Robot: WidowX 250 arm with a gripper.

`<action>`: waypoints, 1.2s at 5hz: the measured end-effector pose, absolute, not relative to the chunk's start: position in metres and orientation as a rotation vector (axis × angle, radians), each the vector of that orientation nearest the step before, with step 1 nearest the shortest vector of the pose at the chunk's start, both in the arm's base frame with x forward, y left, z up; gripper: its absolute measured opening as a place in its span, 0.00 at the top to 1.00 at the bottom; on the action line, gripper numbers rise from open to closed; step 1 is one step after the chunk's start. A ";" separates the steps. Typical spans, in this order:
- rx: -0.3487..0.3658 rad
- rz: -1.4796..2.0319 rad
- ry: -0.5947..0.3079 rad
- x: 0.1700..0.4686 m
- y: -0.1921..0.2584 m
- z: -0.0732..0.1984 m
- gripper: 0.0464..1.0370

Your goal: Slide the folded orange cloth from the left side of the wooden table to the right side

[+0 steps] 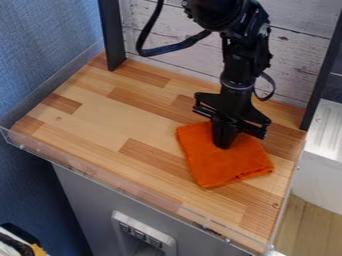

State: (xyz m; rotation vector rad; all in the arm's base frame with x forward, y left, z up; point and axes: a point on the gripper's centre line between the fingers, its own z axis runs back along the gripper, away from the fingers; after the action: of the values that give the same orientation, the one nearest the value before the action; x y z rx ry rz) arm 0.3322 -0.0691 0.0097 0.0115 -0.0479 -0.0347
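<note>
The folded orange cloth (234,165) lies beneath the tool (224,145), mostly toward the worktop's (100,120) front; whether it's gripped, I can't tell.

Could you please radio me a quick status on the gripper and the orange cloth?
Gripper down at the cloth, fingers together, grip unclear. Orange cloth folded, lying on the wooden worktop. Nothing seen between them.
</note>
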 end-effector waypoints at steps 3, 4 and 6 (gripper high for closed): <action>-0.026 0.037 0.011 0.327 -0.086 0.014 0.81; -0.015 0.013 0.073 0.317 -0.083 0.019 0.55; -0.009 0.018 0.038 0.304 -0.042 0.071 0.04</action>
State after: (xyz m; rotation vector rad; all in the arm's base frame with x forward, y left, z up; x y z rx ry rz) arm 0.3036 -0.0415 0.0713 -0.0086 0.0383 0.0178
